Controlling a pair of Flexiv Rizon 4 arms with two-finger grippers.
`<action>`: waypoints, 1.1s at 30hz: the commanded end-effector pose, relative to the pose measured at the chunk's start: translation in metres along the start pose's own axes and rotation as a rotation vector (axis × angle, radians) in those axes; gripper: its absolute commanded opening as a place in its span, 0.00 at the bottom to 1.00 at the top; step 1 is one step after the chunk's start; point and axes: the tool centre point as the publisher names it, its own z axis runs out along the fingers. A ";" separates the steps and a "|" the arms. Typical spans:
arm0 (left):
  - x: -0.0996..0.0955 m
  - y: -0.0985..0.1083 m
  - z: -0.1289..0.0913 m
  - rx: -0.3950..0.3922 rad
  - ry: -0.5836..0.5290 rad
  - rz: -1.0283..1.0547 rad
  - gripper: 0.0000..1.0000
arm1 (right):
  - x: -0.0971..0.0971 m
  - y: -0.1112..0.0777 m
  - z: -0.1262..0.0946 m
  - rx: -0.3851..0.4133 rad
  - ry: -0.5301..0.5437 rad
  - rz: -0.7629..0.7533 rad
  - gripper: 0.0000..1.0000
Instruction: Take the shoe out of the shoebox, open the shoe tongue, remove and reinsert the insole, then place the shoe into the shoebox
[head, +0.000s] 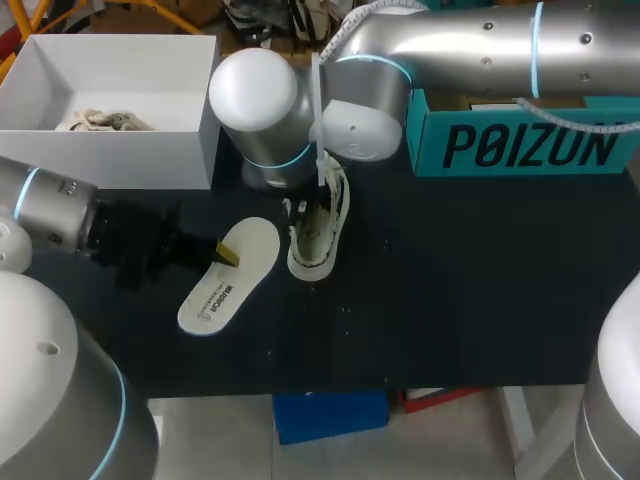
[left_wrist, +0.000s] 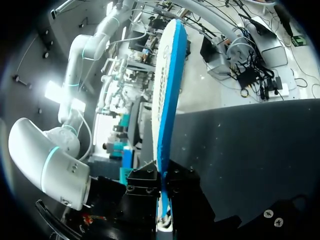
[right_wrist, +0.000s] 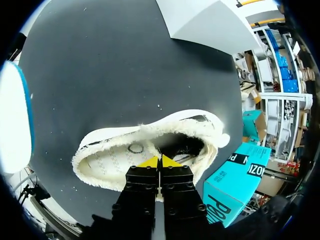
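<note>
The shoe (head: 318, 228) lies on the dark table (head: 450, 280), out of its box. The insole (head: 228, 275) is out too, just beside the shoe. My left gripper (head: 225, 253) is clamped on the insole's edge. My right gripper (right_wrist: 160, 162) has its yellow tips pressed together on the shoe's fuzzy rim, and I think it is pinching it. The insole is thin and bendy. It could fold or catch on the rim going in. The shoe could slide if the pinch slips.

From above and behind we overlook the worktop (head: 450, 300); our right wrist camera looks down close; the left skims sideways. All share the insole (head: 215, 295).
</note>
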 end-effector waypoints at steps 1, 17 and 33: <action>0.000 0.000 0.001 -0.001 0.003 0.001 0.00 | -0.002 0.001 -0.004 0.023 -0.003 -0.023 0.00; 0.000 0.000 0.001 -0.001 0.003 0.001 0.00 | -0.031 -0.001 -0.033 0.146 -0.042 -0.154 0.00; 0.000 0.000 0.001 -0.001 0.003 0.001 0.00 | -0.067 0.013 -0.046 0.198 -0.077 -0.227 0.00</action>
